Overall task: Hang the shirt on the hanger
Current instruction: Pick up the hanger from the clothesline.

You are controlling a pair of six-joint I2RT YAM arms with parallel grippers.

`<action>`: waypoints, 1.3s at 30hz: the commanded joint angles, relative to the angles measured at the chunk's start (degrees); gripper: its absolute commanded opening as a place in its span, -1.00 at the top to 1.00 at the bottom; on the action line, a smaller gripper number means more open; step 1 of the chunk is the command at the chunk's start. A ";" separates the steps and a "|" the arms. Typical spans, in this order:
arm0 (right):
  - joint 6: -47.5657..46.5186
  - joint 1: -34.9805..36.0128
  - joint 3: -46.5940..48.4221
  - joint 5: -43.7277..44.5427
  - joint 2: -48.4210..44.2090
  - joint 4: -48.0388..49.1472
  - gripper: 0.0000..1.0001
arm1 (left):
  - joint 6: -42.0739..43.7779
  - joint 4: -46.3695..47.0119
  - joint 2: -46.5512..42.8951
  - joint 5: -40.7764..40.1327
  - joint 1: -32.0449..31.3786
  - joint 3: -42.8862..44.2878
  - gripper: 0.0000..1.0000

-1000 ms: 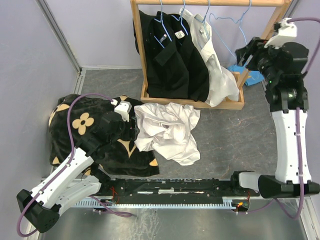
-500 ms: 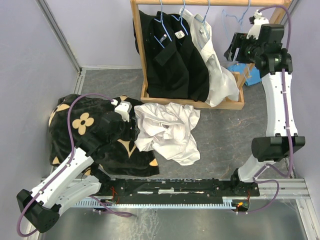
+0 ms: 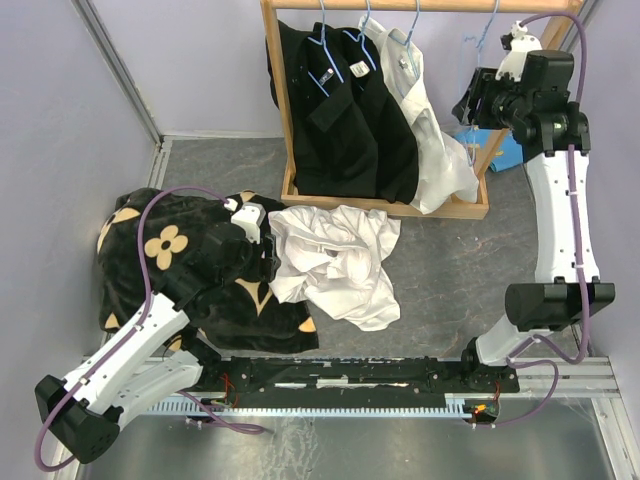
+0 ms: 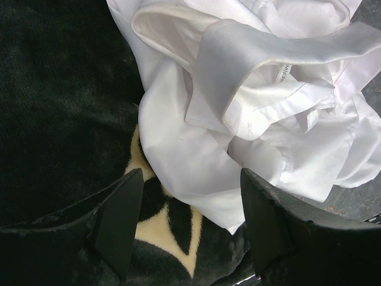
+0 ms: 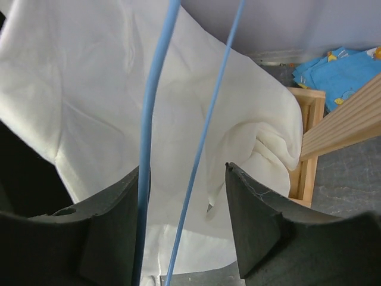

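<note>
Top external view: the shirt (image 3: 335,262) lies crumpled on the grey table (image 3: 470,270), its left edge overlapping the black flowered cloth (image 3: 160,250) and its upper edge near the base of the wooden rack (image 3: 385,208). Bare table opens to its right, towards the right arm.

The left gripper (image 3: 262,240) hovers at that left edge with its fingers spread and nothing between them. The right gripper (image 3: 470,100) is raised beside the rack, fingers apart, with both wires of the hanger (image 5: 155,101) running through the gap. One wire passes close along the left finger; whether it touches cannot be told.

The hanger's hook is cut off at the frame's top. The shirt's sleeves are lost in the folds (only the collar and a sliver of label show from the left wrist). A hanging white garment (image 5: 89,101) fills the background behind the wires.
</note>
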 commanded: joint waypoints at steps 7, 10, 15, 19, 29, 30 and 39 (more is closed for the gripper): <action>-0.63 -0.21 -2.09 0.06 -5.51 9.09 0.19 | 0.89 1.99 0.03 0.94 -0.35 0.60 -0.44; -0.74 -0.21 -2.16 -0.59 -5.34 9.06 0.47 | 0.89 1.99 0.03 0.94 -0.39 0.64 -0.44; -0.47 -0.20 -1.93 -1.28 -5.16 9.21 0.79 | 0.91 1.95 0.18 1.09 -0.42 0.64 -0.44; -0.48 -0.15 -1.53 -1.37 -5.38 9.09 0.90 | 0.95 2.04 0.33 1.18 -0.41 0.64 -0.44; -0.59 -0.22 -0.81 -1.52 -9.88 10.70 1.00 | 1.02 2.04 0.03 1.04 -0.37 0.64 -0.44; -0.58 -0.19 -0.51 -0.95 -10.34 10.56 1.00 | 1.03 2.18 0.02 1.03 -0.37 0.64 -0.44; -2.91 -0.20 -2.65 1.35 -15.77 5.18 1.00 | 1.15 2.18 -0.29 0.61 -0.37 0.77 -0.42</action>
